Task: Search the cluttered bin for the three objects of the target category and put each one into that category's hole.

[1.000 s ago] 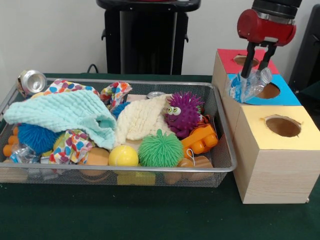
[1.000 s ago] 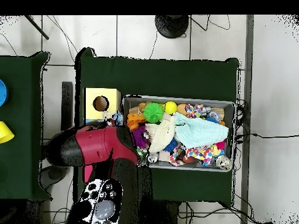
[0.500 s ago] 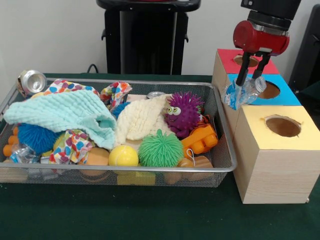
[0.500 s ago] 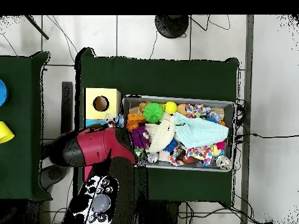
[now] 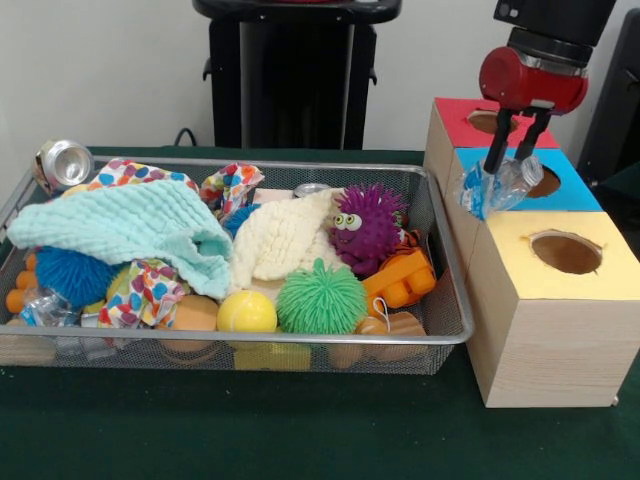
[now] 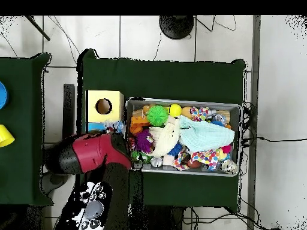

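A green-clothed table [image 5: 300,440] is seen below a pale wall. At upper right, the gripper [image 5: 512,165] is held vertical, its fingers clamped on crumpled clear plastic [image 5: 497,184] over the blue-topped box [image 5: 560,190].

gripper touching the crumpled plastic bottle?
Touching. Front view: the gripper is shut on the crumpled plastic bottle, holding it up beside the blue box.

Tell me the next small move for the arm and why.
Probably shift the pincer a little toward the blue box's hole, then let go. It is shut on a crumpled plastic bottle that hangs at the blue box's edge, beside the hole, not yet over it.
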Tool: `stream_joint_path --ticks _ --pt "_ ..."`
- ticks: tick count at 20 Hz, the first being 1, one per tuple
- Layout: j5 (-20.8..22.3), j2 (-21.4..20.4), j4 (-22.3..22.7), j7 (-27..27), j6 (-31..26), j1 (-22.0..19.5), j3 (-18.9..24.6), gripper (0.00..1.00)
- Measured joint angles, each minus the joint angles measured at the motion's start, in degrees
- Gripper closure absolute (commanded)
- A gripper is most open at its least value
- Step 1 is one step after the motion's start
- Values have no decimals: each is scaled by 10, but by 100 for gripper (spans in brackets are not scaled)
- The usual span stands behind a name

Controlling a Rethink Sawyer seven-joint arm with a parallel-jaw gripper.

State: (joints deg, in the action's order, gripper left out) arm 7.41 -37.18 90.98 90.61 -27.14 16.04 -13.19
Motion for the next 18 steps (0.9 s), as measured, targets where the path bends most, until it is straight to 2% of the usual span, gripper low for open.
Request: stream_joint_path --ticks 6,10,18 --pt "-27 -9 0 0 -6 9 -2 100" --pt "-47 -17 0 0 -30 17 -6 100" --pt "-61 -22 0 0 -53 25 -8 100"
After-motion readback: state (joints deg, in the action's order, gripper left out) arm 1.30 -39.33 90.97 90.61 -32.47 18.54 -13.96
